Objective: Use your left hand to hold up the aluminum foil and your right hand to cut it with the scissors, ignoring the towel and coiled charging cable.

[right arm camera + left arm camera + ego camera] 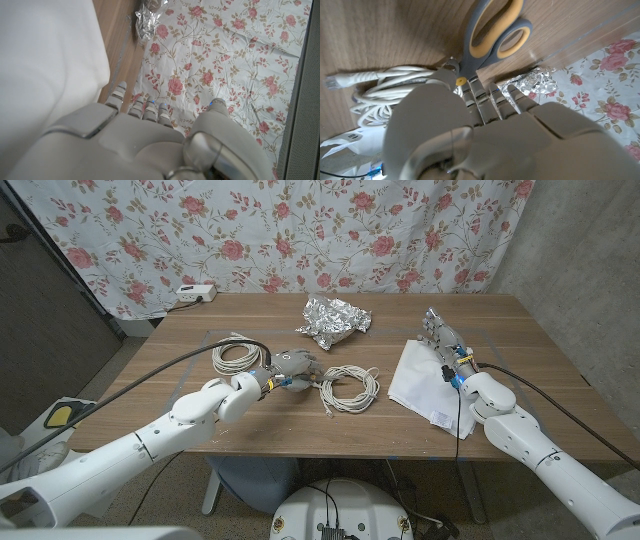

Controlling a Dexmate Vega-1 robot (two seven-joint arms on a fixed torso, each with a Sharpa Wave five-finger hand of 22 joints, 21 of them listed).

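Observation:
The crumpled aluminum foil (335, 321) lies at the table's far middle, with no hand on it; it also shows beyond my left hand's fingers (535, 83) and in the right wrist view (148, 18). The scissors (495, 31), grey handles with yellow lining, lie flat on the wood. My left hand (289, 365) reaches over them with its fingers (492, 97) stretched out over the blades near the pivot, gripping nothing that I can see. My right hand (441, 337) stands at the white towel's far edge, fingers straight, empty.
The white towel (424, 380) lies under and in front of my right hand. One coiled white cable (350, 388) sits just right of my left hand, another coil (238, 357) to its left. A power strip (195, 293) sits at the far left edge.

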